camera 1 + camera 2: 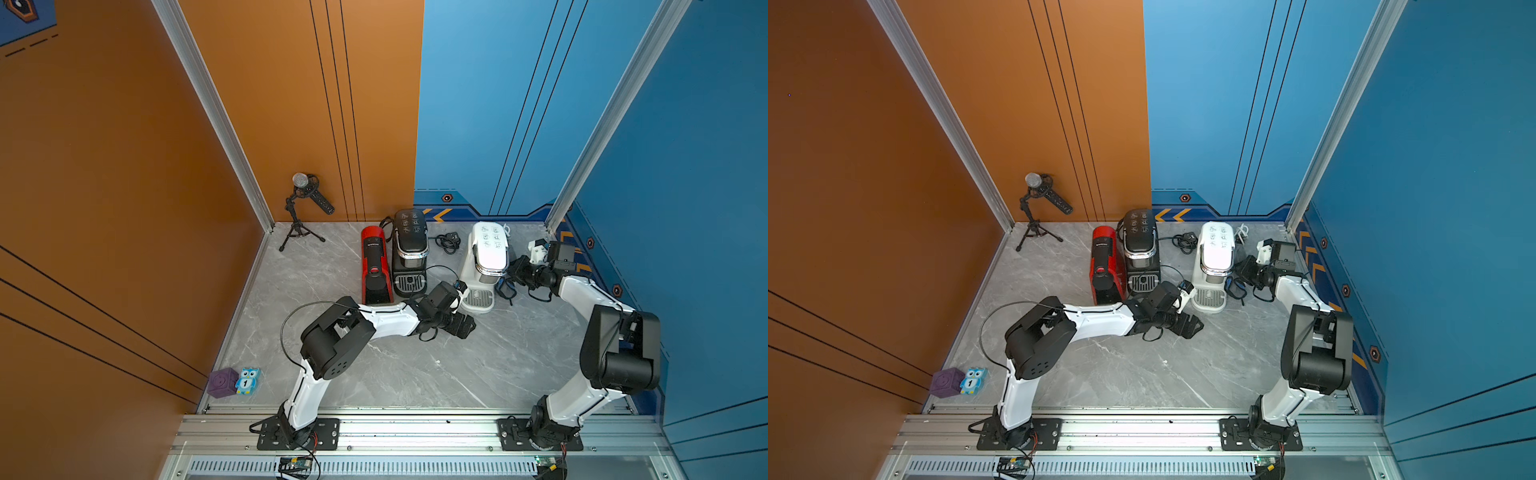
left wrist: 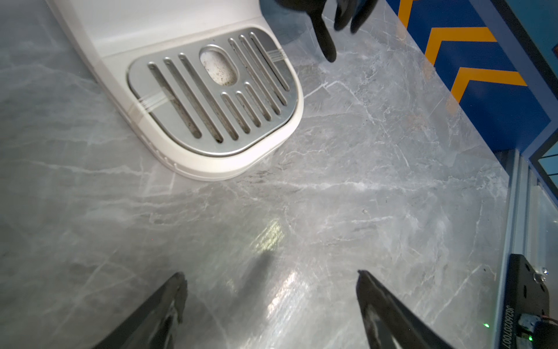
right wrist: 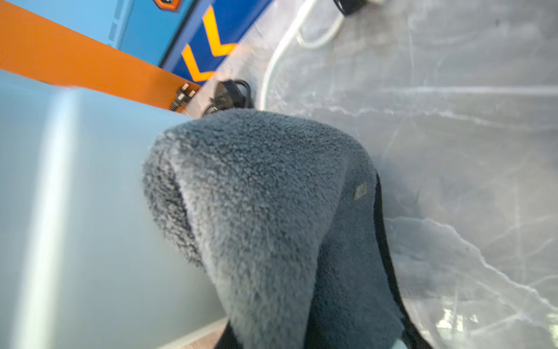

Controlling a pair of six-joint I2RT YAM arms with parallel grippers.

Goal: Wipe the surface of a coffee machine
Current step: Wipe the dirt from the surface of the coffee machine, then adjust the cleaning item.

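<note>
The white coffee machine [image 1: 487,253] [image 1: 1216,249] stands at the back right of the marble table. My right gripper [image 1: 516,269] [image 1: 1246,268] is at its right side, shut on a fluffy grey cloth [image 3: 265,196]. The cloth lies against the machine's pale side wall [image 3: 75,211] and hides the fingers in the right wrist view. A dark fold of the cloth [image 1: 505,289] hangs below the gripper. My left gripper [image 1: 467,326] [image 1: 1194,326] [image 2: 270,275] is open and empty over bare table, just in front of the machine's slotted metal drip tray [image 2: 211,90].
A black coffee machine [image 1: 409,249] and a red one [image 1: 374,266] stand side by side left of the white one. A coiled cable lies between the black machine and the white one. A microphone on a tripod [image 1: 301,208] is back left; a purple cube [image 1: 222,382] and an owl toy [image 1: 247,380] front left.
</note>
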